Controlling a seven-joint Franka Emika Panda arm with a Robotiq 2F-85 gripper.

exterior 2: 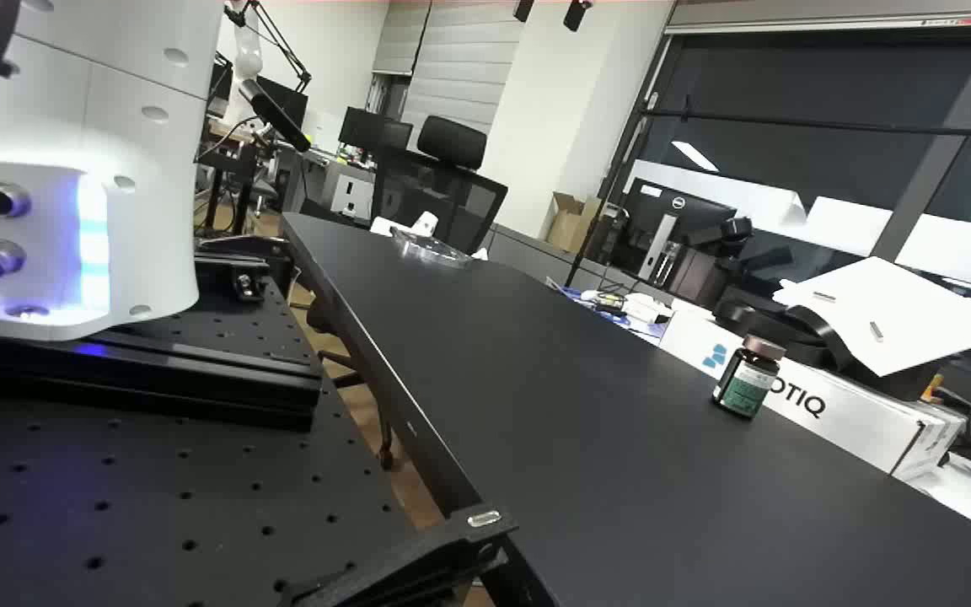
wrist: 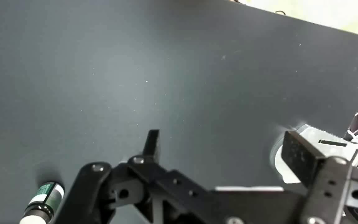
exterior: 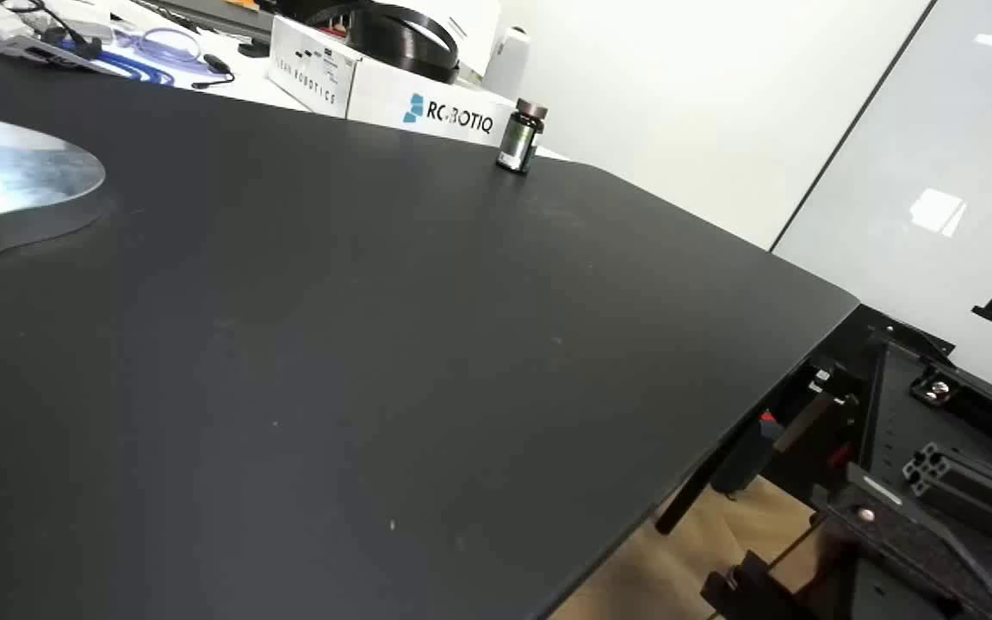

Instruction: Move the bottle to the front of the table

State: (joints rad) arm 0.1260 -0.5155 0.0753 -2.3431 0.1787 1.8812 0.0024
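Observation:
The bottle (exterior: pixel 513 145) is small and dark with a brownish cap and a label. It stands upright near the table edge beside a white box, and also shows in an exterior view (exterior 2: pixel 747 384). In the wrist view the bottle (wrist: pixel 47 199) is at the lower left, partly cut by the frame edge and beside the gripper's left linkage. The table (exterior: pixel 393 344) is a large matte black top, also seen in an exterior view (exterior 2: pixel 603 455) and the wrist view (wrist: pixel 129 77). My gripper (wrist: pixel 225 149) is open and empty above the table, apart from the bottle. It is out of one exterior view, and its fingertips just show at the top edge of the other.
A white box with lettering (exterior: pixel 427 108) stands right behind the bottle, with black items on top. A shiny silver curved sheet (exterior: pixel 22 176) lies on the table, also in an exterior view (exterior 2: pixel 431 249). The white robot base (exterior 2: pixel 148 169) stands on a black perforated plate (exterior 2: pixel 148 497).

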